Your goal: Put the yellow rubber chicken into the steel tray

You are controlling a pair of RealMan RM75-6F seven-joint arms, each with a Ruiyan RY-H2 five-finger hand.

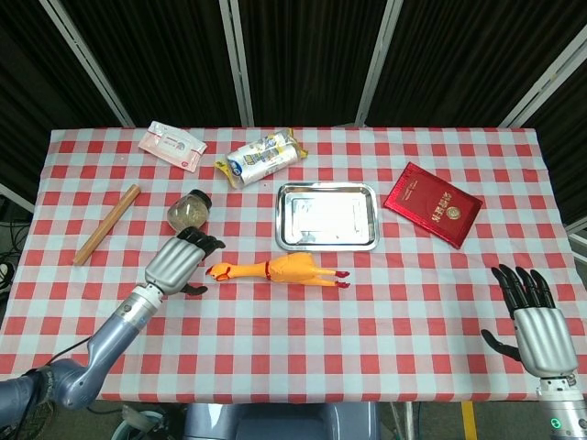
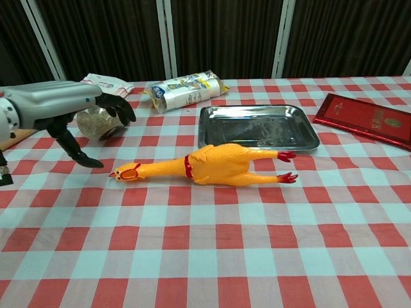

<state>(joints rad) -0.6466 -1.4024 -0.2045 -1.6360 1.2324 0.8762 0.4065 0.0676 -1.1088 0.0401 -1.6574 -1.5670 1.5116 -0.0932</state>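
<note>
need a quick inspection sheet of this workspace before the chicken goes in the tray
surface: table under a red and white checked cloth, flat.
job's things: yellow rubber chicken lies on its side, head toward the robot's left, just in front of the steel tray; tray holds nothing.
clutter: spice jar, wooden stick, wipes pack, plastic roll pack, red booklet.
robot hands: left robot hand open, hanging beside the chicken's head, not touching it; right robot hand open at the table's near right edge.
cables: thin cable near the left arm's base.
surroundings: dark curtain with pale metal posts behind.
</note>
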